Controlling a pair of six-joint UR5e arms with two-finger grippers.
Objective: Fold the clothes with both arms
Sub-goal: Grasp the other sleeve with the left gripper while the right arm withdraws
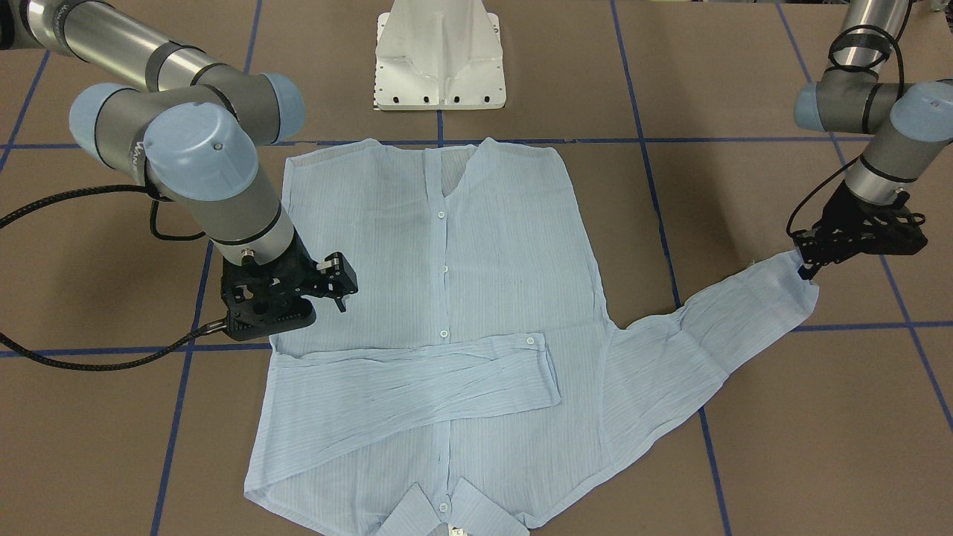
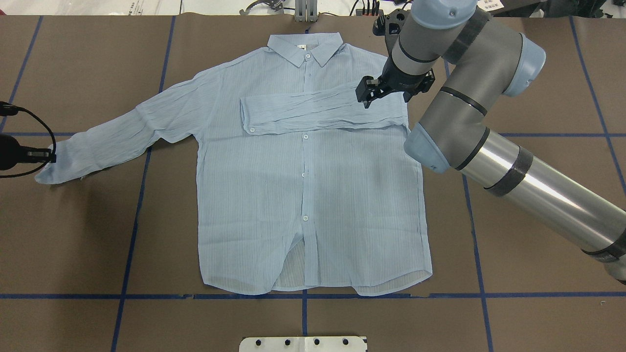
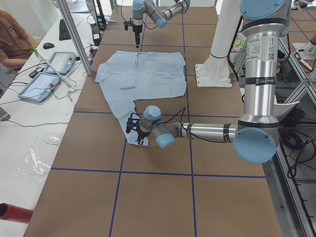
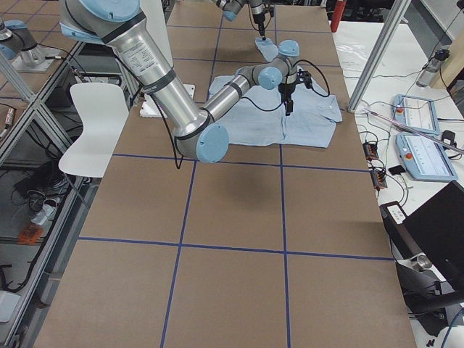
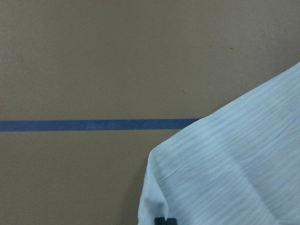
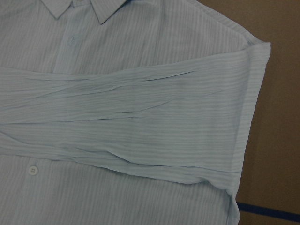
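The light blue striped shirt (image 2: 303,195) lies flat on the brown table, buttons up, collar (image 2: 305,49) at the far side from the robot. One sleeve (image 2: 318,110) is folded across the chest. The other sleeve (image 2: 107,142) stretches out over the table toward my left side. My left gripper (image 2: 49,157) sits at that sleeve's cuff (image 1: 789,286); in the left wrist view its fingertips (image 5: 165,220) are pressed together on the cloth. My right gripper (image 2: 367,95) hovers open just above the folded sleeve near the shoulder (image 6: 253,51), holding nothing.
The white pedestal base (image 1: 439,67) stands on the robot's side of the shirt hem. Blue tape lines (image 2: 132,234) grid the table. In the exterior left view a person (image 3: 12,34) sits beyond a side bench with control tablets (image 3: 49,69).
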